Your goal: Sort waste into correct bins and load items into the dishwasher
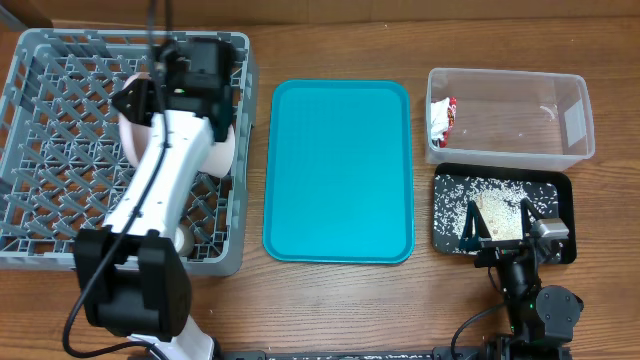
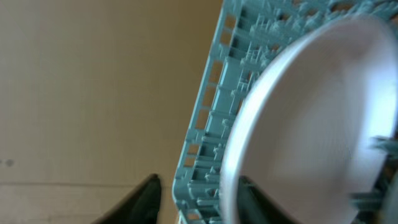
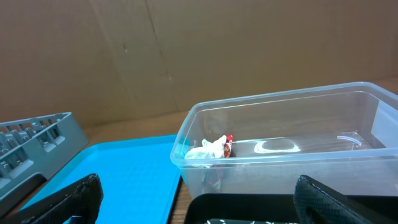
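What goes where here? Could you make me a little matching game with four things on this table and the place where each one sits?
Things:
1. snack wrapper
2. rice grains
3. white plate
4. teal tray

Places:
A. in the grey dish rack
B. in the clear tub
C. between the rack and the two bins
D. on the black tray

Pairs: 1-B, 2-D, 3-A, 4-C.

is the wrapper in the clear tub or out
In: the wrapper lies inside the clear tub, at its left end.
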